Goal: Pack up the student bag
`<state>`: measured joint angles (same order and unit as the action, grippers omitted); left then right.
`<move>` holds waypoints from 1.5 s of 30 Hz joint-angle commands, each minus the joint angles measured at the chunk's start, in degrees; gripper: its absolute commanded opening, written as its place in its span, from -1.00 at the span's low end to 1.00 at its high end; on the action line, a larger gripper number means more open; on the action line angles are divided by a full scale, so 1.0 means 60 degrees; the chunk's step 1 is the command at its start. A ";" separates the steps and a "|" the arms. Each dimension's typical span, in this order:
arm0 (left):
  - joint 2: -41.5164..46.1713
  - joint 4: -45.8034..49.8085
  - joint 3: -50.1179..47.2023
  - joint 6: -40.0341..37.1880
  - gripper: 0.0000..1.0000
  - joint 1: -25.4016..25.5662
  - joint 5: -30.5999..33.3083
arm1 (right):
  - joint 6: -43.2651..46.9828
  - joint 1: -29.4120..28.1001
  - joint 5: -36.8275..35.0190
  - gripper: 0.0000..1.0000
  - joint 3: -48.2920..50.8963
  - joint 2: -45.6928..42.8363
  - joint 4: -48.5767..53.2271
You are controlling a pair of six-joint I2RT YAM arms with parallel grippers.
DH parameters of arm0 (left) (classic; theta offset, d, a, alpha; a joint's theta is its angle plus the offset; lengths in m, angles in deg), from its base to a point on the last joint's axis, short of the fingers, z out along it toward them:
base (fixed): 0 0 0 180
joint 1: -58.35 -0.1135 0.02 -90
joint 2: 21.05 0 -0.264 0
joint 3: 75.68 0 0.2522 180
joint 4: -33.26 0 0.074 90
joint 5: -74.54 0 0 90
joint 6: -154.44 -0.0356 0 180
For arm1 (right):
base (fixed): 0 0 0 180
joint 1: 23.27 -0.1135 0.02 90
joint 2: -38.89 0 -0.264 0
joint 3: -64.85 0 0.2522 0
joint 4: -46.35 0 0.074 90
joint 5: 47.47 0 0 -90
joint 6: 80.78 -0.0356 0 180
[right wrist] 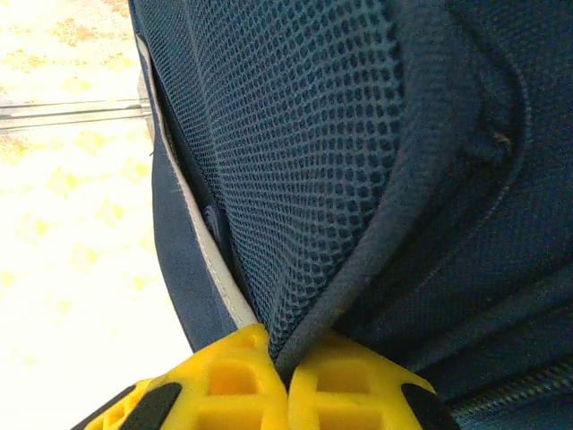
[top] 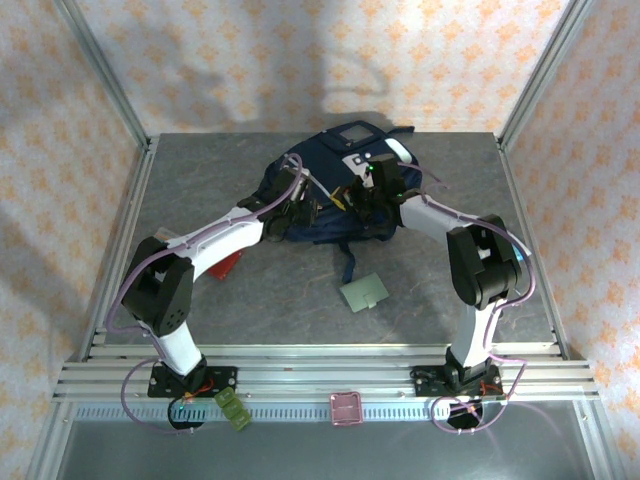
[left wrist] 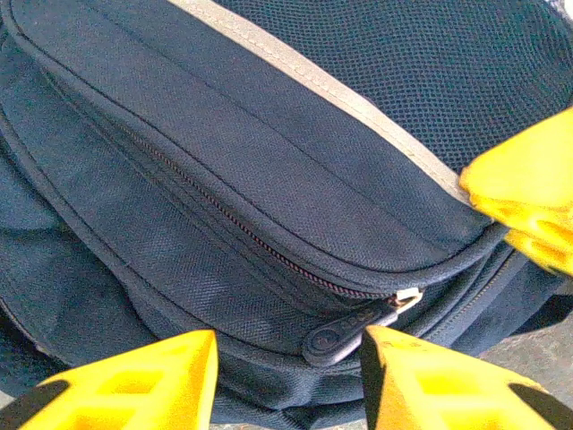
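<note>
Grey tabletop [top: 250, 300] under student bag [top: 330, 170], floral walls [top: 300, 60]

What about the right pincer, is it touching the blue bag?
Touching. The right wrist view shows the right pincer shut tight on a corded edge of the student bag, with the fabric squeezed between its yellow tips.

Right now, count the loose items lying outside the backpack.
6: a green pad on the table before the student bag; a red item partly under the left arm; a green piece and a pink square on the front rail; a pale item by the left arm's elbow; a light-blue item by the right arm's elbow. More may be hidden.
</note>
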<state>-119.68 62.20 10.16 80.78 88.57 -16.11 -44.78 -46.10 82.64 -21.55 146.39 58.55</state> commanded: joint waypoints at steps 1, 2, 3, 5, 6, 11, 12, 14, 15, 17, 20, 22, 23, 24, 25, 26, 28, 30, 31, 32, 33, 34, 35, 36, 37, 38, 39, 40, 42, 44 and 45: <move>-0.0142 0.0155 0.0421 -0.0350 0.03 -0.0025 0.0056 | 0.0210 0.0099 -0.0070 -1.00 -0.0161 -0.0599 -0.0684; -0.0182 0.0078 0.0452 -0.0458 0.07 -0.0016 -0.0028 | 0.0222 0.0099 -0.0041 -1.00 -0.0174 -0.0603 -0.0699; -0.0209 -0.0047 0.0456 -0.0628 0.09 -0.0041 -0.0255 | 0.0225 0.0100 -0.0011 -1.00 -0.0175 -0.0590 -0.0706; -0.0320 -0.0134 0.0544 -0.0875 0.13 -0.0054 -0.0523 | 0.0254 0.0099 0.0051 -1.00 -0.0216 -0.0577 -0.0728; -0.0426 -0.0068 0.0661 -0.0980 0.15 -0.0059 -0.0645 | 0.0269 0.0099 0.0079 -1.00 -0.0251 -0.0573 -0.0721; -0.0817 0.0202 0.1146 -0.1185 0.18 -0.0058 -0.1043 | 0.0370 0.0100 0.0271 -1.00 -0.0812 -0.0504 -0.0507; -0.0824 0.0230 0.1206 -0.1178 0.18 -0.0065 -0.1007 | 0.0386 0.0099 0.0280 -1.00 -0.0941 -0.0536 -0.0465; -0.0754 0.0218 0.1234 -0.1102 0.18 -0.0063 -0.0898 | 0.0361 0.0113 0.0284 -1.00 -0.1134 -0.0613 -0.0456; -0.0664 0.0098 0.1149 -0.1045 0.18 -0.0067 -0.0861 | 0.0343 0.0110 0.0282 -1.00 -0.1209 -0.0653 -0.0471; -0.0422 -0.0210 0.0855 -0.0942 0.18 -0.0058 -0.0768 | 0.0342 0.0114 0.0299 -1.00 -0.1372 -0.0683 -0.0443; -0.0297 -0.0437 0.0680 -0.0994 0.16 -0.0068 -0.0890 | 0.0306 0.0113 0.0394 -1.00 -0.1500 -0.0674 -0.0443; -0.0448 -0.0380 0.0824 -0.1116 0.01 -0.0056 -0.1190 | 0.0327 0.0099 0.0404 -1.00 -0.1494 -0.0691 -0.0414; -0.0557 -0.0330 0.0921 -0.1140 -0.06 -0.0061 -0.1292 | 0.0328 0.0099 0.0415 -1.00 -0.1473 -0.0697 -0.0413; -0.0692 -0.0256 0.1039 -0.1172 -0.16 -0.0061 -0.1416 | 0.0341 0.0097 0.0403 -1.00 -0.1447 -0.0720 -0.0427; -0.0862 -0.0137 0.1195 -0.1196 -0.26 -0.0062 -0.1491 | 0.0331 0.0095 0.0392 -1.00 -0.1447 -0.0718 -0.0414; -0.1003 0.0014 0.1355 -0.1212 -0.32 -0.0061 -0.1516 | 0.0328 0.0095 0.0402 -1.00 -0.1443 -0.0716 -0.0428; -0.1286 0.0282 0.1653 -0.1243 -0.43 -0.0057 -0.1531 | 0.0314 0.0098 0.0413 -1.00 -0.1457 -0.0705 -0.0428; -0.1347 0.0342 0.1741 -0.1287 -0.74 -0.0058 -0.1626 | 0.0325 0.0099 0.0423 -1.00 -0.1472 -0.0705 -0.0429; -0.1345 0.0327 0.1757 -0.1282 -0.74 -0.0056 -0.1609 | 0.0328 0.0099 0.0420 -1.00 -0.1469 -0.0720 -0.0428; -0.1345 0.0341 0.1774 -0.1289 -0.68 -0.0057 -0.1593 | 0.0337 0.0098 0.0430 -1.00 -0.1470 -0.0720 -0.0416; -0.1384 0.0394 0.1825 -0.1298 -0.48 -0.0064 -0.1543 | 0.0342 0.0099 0.0427 -1.00 -0.1484 -0.0720 -0.0413; -0.1455 0.0502 0.1919 -0.1316 -0.35 -0.0057 -0.1509 | 0.0335 0.0099 0.0439 -1.00 -0.1486 -0.0720 -0.0413; -0.1549 0.0617 0.1995 -0.1338 -0.35 -0.0054 -0.1504 | 0.0329 0.0099 0.0453 -1.00 -0.1529 -0.0711 -0.0414; -0.1655 0.0722 0.2119 -0.1361 -0.35 -0.0066 -0.1479 | 0.0320 0.0099 0.0473 -1.00 -0.1555 -0.0698 -0.0413; -0.1722 0.0765 0.2174 -0.1361 -0.42 -0.0057 -0.1498 | 0.0328 0.0099 0.0477 -1.00 -0.1585 -0.0694 -0.0413; -0.1726 0.0718 0.2182 -0.1364 -0.46 -0.0048 -0.1550 | 0.0328 0.0099 0.0490 -1.00 -0.1611 -0.0704 -0.0413; -0.1723 0.0666 0.2182 -0.1336 -0.46 -0.0053 -0.1612 | 0.0328 0.0099 0.0488 -1.00 -0.1619 -0.0719 -0.0399; -0.1856 0.0636 0.2217 -0.1318 -0.46 -0.0055 -0.1623 | 0.0327 0.0099 0.0477 -1.00 -0.1633 -0.0722 -0.0399; -0.2082 0.0634 0.2290 -0.1288 -0.60 -0.0051 -0.1580 | 0.0328 0.0098 0.0482 -1.00 -0.1655 -0.0749 -0.0384; -0.2149 0.0649 0.2341 -0.1258 -0.77 -0.0043 -0.1405 | 0.0339 0.0099 0.0504 -1.00 -0.1681 -0.0749 -0.0370; -0.2188 0.0657 0.2343 -0.1248 -0.86 -0.0049 -0.1255 | 0.0342 0.0099 0.0524 -1.00 -0.1677 -0.0749 -0.0369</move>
<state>-129.65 68.23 22.81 73.15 87.98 -24.54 -43.86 -45.29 82.99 -26.93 146.39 63.47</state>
